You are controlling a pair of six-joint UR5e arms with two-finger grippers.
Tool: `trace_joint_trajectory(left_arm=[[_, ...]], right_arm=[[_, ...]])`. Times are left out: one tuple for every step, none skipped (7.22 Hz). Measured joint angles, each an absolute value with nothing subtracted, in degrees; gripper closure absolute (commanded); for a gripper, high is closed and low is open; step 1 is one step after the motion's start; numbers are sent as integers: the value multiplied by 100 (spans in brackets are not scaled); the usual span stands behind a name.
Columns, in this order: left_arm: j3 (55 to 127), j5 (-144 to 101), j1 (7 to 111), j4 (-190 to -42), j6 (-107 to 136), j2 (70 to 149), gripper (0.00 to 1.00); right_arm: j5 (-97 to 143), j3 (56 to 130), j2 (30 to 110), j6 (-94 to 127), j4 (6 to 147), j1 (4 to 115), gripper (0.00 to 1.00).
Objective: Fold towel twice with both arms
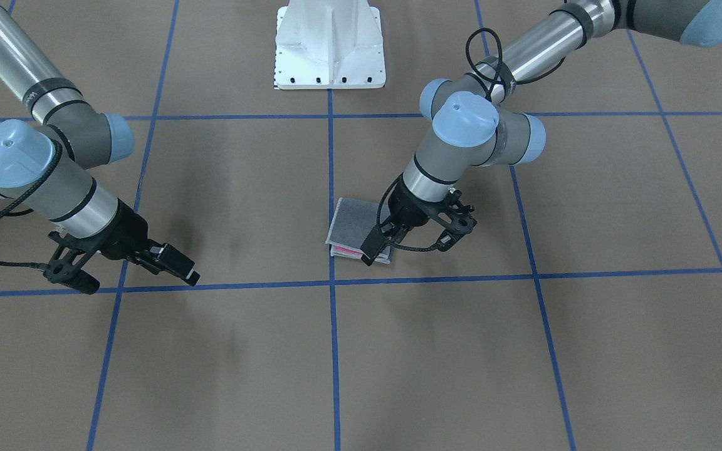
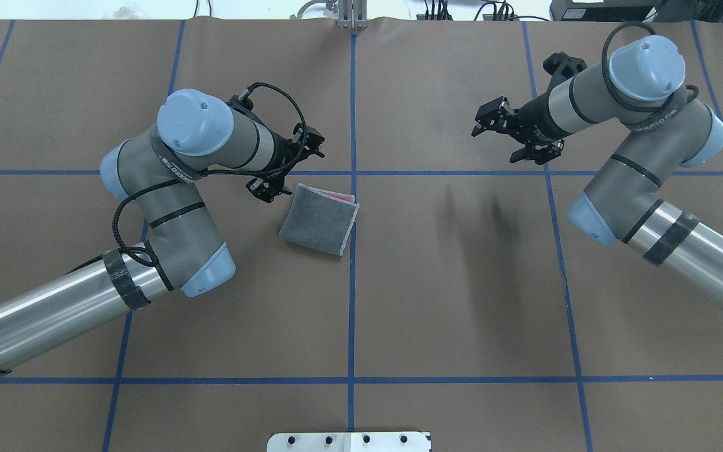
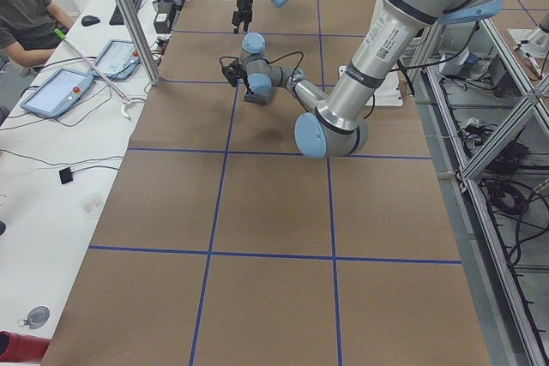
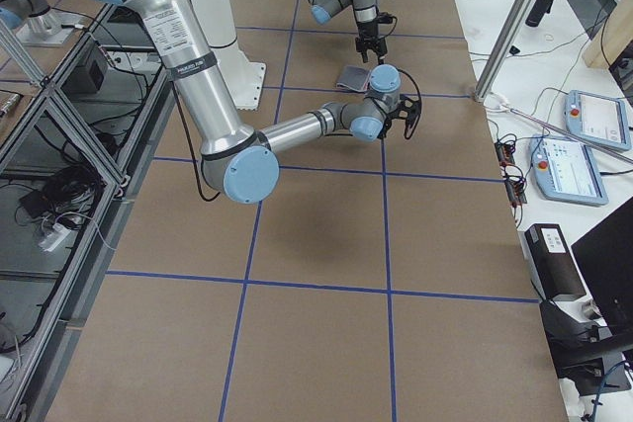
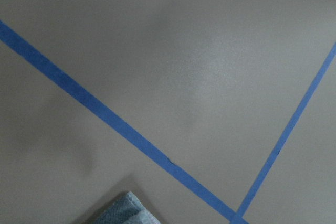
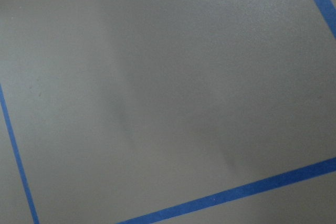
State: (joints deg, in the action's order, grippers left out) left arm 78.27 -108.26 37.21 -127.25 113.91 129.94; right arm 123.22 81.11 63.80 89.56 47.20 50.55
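Your towel [image 2: 319, 220] lies folded small on the desk [image 2: 449, 282], grey face up. The left hand [image 1: 408, 245] hovers spread over its pink-edged corner, while the right hand [image 2: 503, 139], also spread, is well apart from the towel.

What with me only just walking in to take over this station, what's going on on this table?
The towel lies on the table folded into a small square, dark grey face up, with a strip of pink showing at one edge. The left arm's claw hangs by one corner of it; it is open and not touching. The right arm's claw is open over bare table, well away. Both folds look done.
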Motion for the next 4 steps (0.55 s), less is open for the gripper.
trace_joint_trajectory(left_arm=[[7839, -10826, 3653, -12721, 11413, 12989, 0], [7839, -10822, 3549, -12720, 11416, 12987, 0], [7840, -10820, 3464, -12722, 11417, 12982, 0], [7839, -10820, 3418, -12720, 11407, 12964, 0]], right_arm=[[12327, 8119, 6388, 8956, 4720, 5058, 0], [12330, 8125, 6398, 8956, 4720, 5064, 0], [12331, 8128, 6408, 8956, 4720, 5071, 0], [12331, 8132, 6412, 8956, 4720, 5076, 0]])
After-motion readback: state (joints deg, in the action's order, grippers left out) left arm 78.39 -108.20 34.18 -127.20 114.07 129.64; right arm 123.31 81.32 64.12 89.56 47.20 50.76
